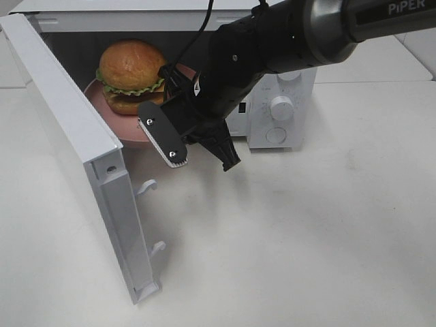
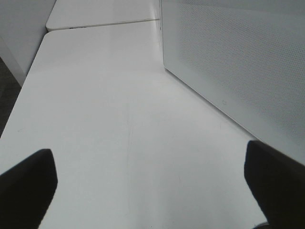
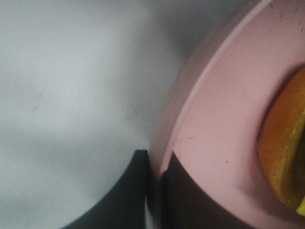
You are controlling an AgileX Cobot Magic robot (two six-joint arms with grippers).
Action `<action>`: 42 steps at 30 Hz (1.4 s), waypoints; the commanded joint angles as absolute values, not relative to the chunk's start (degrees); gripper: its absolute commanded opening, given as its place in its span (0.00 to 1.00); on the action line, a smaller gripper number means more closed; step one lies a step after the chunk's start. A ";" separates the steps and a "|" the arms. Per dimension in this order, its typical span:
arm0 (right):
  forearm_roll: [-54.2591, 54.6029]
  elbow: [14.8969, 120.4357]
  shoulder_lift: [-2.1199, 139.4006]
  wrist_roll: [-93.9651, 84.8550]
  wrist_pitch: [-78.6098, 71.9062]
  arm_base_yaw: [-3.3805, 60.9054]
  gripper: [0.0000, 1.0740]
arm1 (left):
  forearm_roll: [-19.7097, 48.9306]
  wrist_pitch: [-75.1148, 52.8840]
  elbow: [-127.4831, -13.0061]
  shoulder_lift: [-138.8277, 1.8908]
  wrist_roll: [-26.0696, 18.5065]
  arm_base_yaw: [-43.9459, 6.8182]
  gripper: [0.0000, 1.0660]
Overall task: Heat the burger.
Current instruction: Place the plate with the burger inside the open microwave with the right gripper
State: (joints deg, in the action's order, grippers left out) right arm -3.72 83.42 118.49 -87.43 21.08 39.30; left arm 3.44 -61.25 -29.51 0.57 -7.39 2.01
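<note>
The burger (image 1: 131, 68), with a golden bun and a green lettuce edge, sits on a pink plate (image 1: 112, 112) in the open mouth of the white microwave. My right gripper (image 1: 160, 133) reaches in from the right and is shut on the plate's near rim. The right wrist view shows that rim pinched in my right gripper (image 3: 155, 171), with the pink plate (image 3: 224, 119) and a slice of the burger (image 3: 286, 157) beside it. My left gripper (image 2: 152, 186) stands open over bare table, nothing between its fingers (image 2: 28, 186). It is out of the exterior view.
The microwave door (image 1: 75, 136) stands swung open toward the front left, latch hooks showing on its edge. The control panel with a knob (image 1: 281, 107) is right of the opening. In the left wrist view a perforated white panel (image 2: 238, 71) stands beside the left gripper.
</note>
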 commanded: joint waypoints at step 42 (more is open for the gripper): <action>-9.85 108.92 134.82 -72.36 21.43 35.41 0.00 | 3.61 -61.36 -29.56 1.72 -7.22 2.01 0.94</action>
